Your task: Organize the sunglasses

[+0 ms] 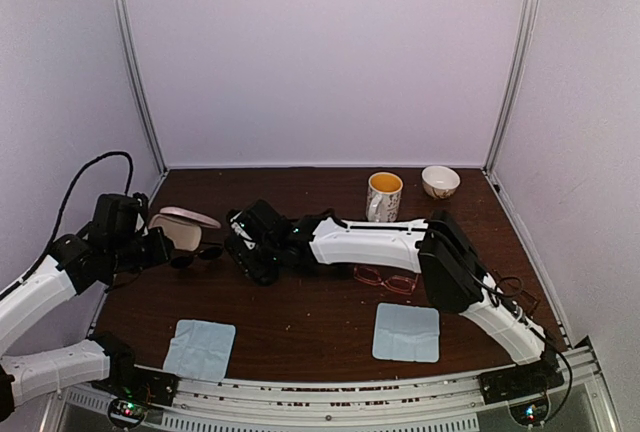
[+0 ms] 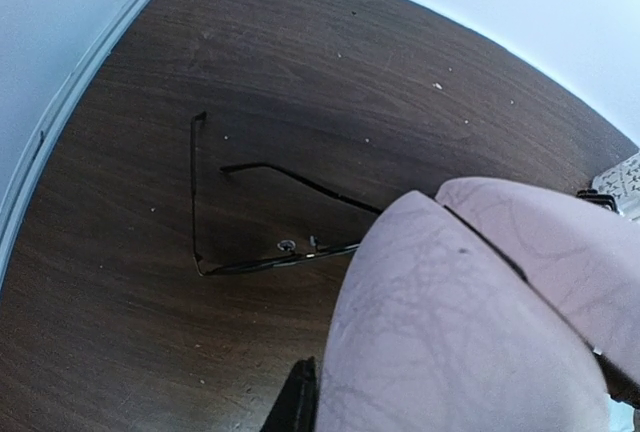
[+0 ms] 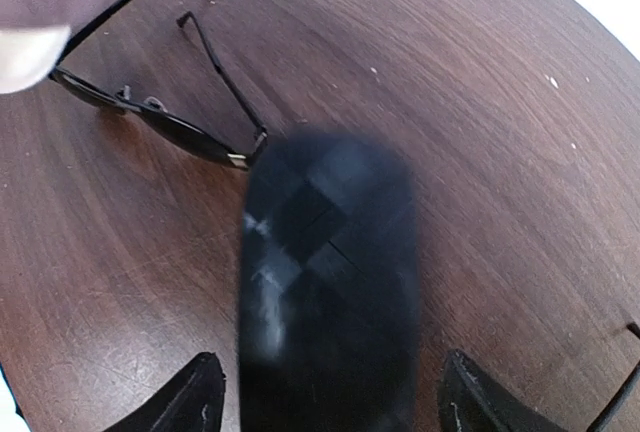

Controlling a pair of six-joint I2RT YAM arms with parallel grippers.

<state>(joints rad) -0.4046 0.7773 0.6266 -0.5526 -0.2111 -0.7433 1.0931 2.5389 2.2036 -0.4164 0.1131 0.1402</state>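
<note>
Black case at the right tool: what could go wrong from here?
1. The black case looks loose and blurred between the right tool's open fingers, beside the black sunglasses; it may slide into their temple.
2. The left tool holds the pink case close by that same pair; lowering it could pinch the frame.
3. The pink-red glasses lie by the right arm; a low retreat might drag them.

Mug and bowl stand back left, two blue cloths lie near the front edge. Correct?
No: the top view shows the mug and bowl at the back right. The two blue cloths do lie near the front edge.
</note>
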